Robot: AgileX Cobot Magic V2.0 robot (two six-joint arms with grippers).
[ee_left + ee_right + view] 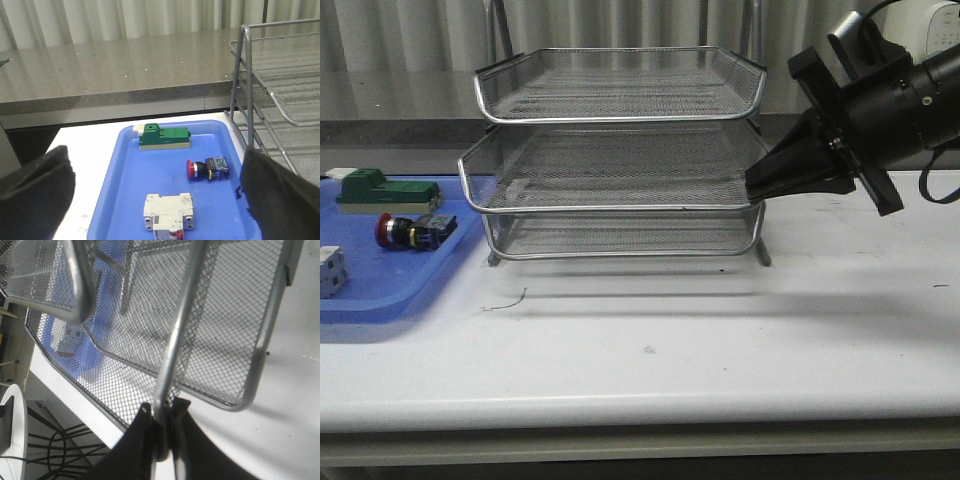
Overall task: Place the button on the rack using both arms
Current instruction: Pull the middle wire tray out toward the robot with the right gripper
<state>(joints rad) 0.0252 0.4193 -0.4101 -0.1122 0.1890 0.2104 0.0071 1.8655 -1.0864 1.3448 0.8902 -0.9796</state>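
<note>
- The desk (740, 340) is white and wide; it carries all the things. Behind it there is a grey stone-like ledge and pale curtains.
- The rack (620, 150) stands at the middle back of the desk. It has three silver wire-mesh tiers with chrome rims, and the middle tier sticks out forward more than the top one.
- The right arm (910, 95) is black and bulky and comes in from the right side, pointing toward the rack.
- The right tool (752, 190) is clenched on the right rim of the middle tier; in the right wrist view its two dark fingers (135, 440) pinch the chrome rim between them.
- The blue tray (410, 280) lies flat at the left edge of the desk, just beside the rack.
- The left tool (157, 200) is released, with its two dark fingers wide apart above the blue tray, and it holds nothing.
- A green-and-beige block (165, 137) lies at the far part of the tray.
- A white part (167, 211) lies at the near part of the tray; I cannot read any writing on it.
- The button (207, 169) lies on its side in the blue tray, between the block and the white part. Its red cap points away from the rack. A small label is on its dark body, but it is too small to read.
</note>
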